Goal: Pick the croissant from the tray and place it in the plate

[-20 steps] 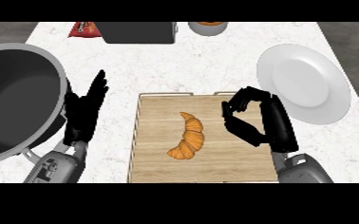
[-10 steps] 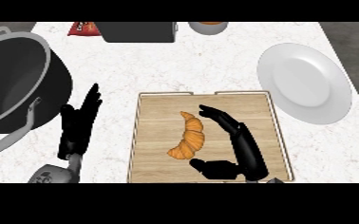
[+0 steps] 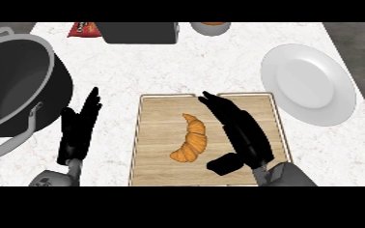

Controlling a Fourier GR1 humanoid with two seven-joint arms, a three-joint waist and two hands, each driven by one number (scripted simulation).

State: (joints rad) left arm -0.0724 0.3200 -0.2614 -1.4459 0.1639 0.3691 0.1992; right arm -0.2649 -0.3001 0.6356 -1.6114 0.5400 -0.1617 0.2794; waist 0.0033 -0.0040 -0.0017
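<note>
An orange croissant [image 3: 191, 141] lies on the wooden tray [image 3: 160, 125] at the middle of the counter, curved and pointing up and down. My right hand [image 3: 240, 131] lies open over the tray just right of the croissant, fingers stretched up and left, thumb low near the croissant's bottom end. It does not hold the croissant. A white plate [image 3: 308, 84] sits to the upper right of the tray. My left hand [image 3: 77, 128] rests open, fingers up, left of the tray.
A large dark pot [image 3: 25, 92] with a grey rim fills the left side. At the back edge stand a dark box [image 3: 140, 32], a red packet [image 3: 85, 28] and a cup [image 3: 210, 28]. The counter's right edge runs past the plate.
My right hand has moved left from the tray's right edge and opened flat beside the croissant. The view has shifted slightly. The left hand has moved slightly back and to the left, and the croissant has not moved.
</note>
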